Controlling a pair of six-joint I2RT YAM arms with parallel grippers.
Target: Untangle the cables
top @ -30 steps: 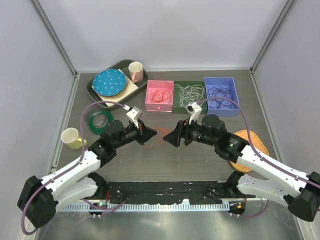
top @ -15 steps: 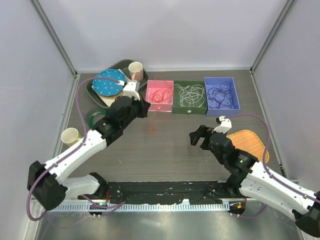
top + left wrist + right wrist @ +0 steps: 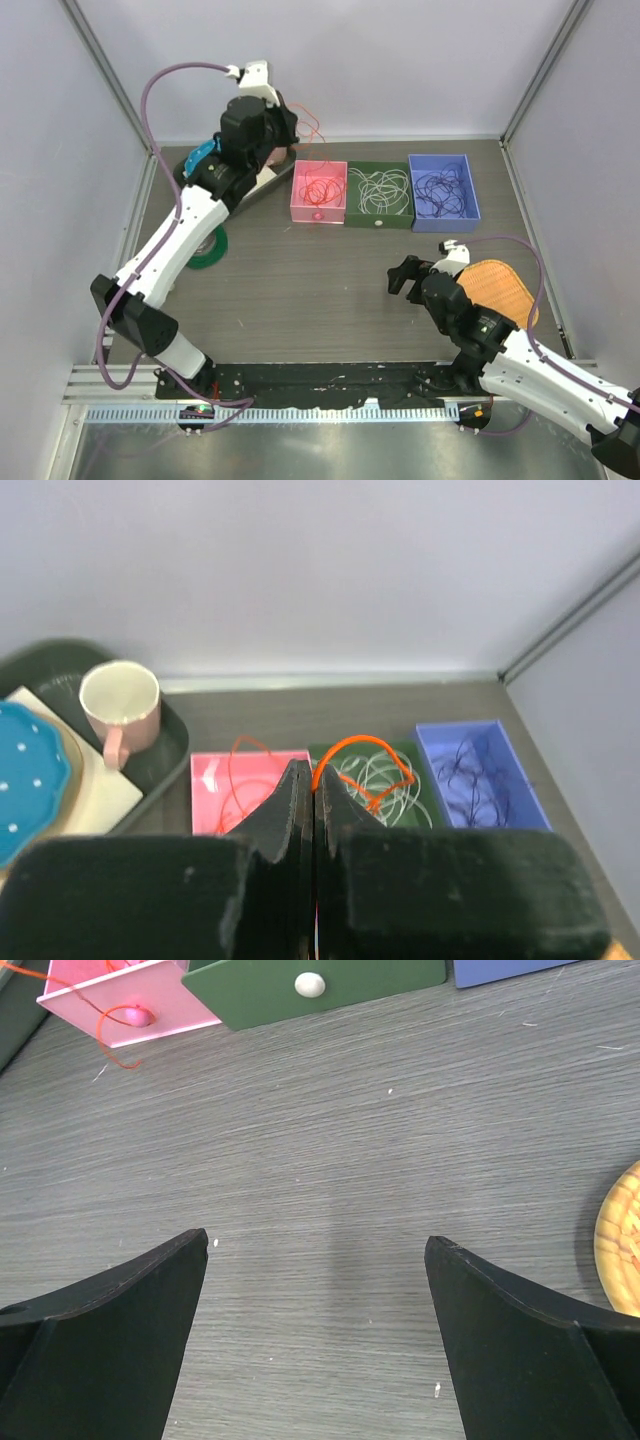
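Observation:
My left gripper (image 3: 287, 124) is raised high over the back of the table, above the pink box (image 3: 318, 207). It is shut on a red-orange cable (image 3: 366, 743), which loops up from between the tips of the left gripper (image 3: 308, 771). More red-orange cable (image 3: 318, 188) lies in the pink box. White cables (image 3: 380, 187) fill the green box and dark purple cables (image 3: 440, 188) the blue box. A roll of green tape lies on the table at left. My right gripper (image 3: 402, 277) hangs low at the near right, open and with nothing in it (image 3: 320, 1245).
A dark tray (image 3: 172, 757) at the back left holds a blue dotted plate (image 3: 25, 770) and a pink cup (image 3: 120, 702). A woven orange mat (image 3: 503, 285) lies beside the right arm. Grey walls close the back and both sides.
My left gripper has risen from the table's middle up and back with the red-orange cable. The right gripper opened a little wider and moved down and to the right.

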